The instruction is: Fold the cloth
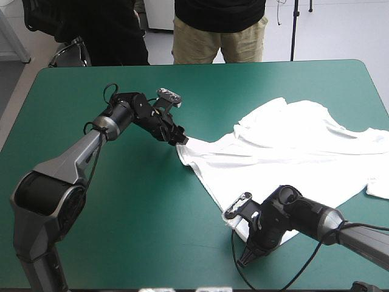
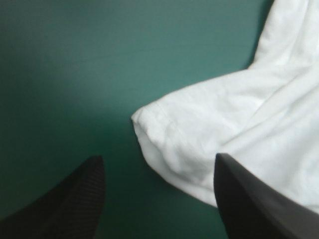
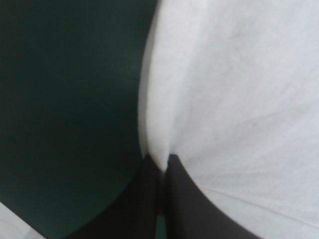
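Observation:
The white T-shirt (image 1: pixel 292 149) lies spread and rumpled over the right half of the table. One corner (image 1: pixel 185 148) points toward the table's middle, and a near corner reaches toward the front edge. My left gripper (image 1: pixel 178 137) hovers at the middle corner and is open. In the left wrist view that corner (image 2: pixel 199 144) lies between and ahead of the black fingers (image 2: pixel 75 199). My right gripper (image 1: pixel 246 254) is at the near corner, and in the right wrist view (image 3: pixel 163 162) it is shut, pinching the T-shirt's edge (image 3: pixel 234 99).
The teal-green cover (image 1: pixel 121 231) stretches from the shirt to the table's left and front edges. The shirt's far side runs out to the table's right edge (image 1: pixel 383 140).

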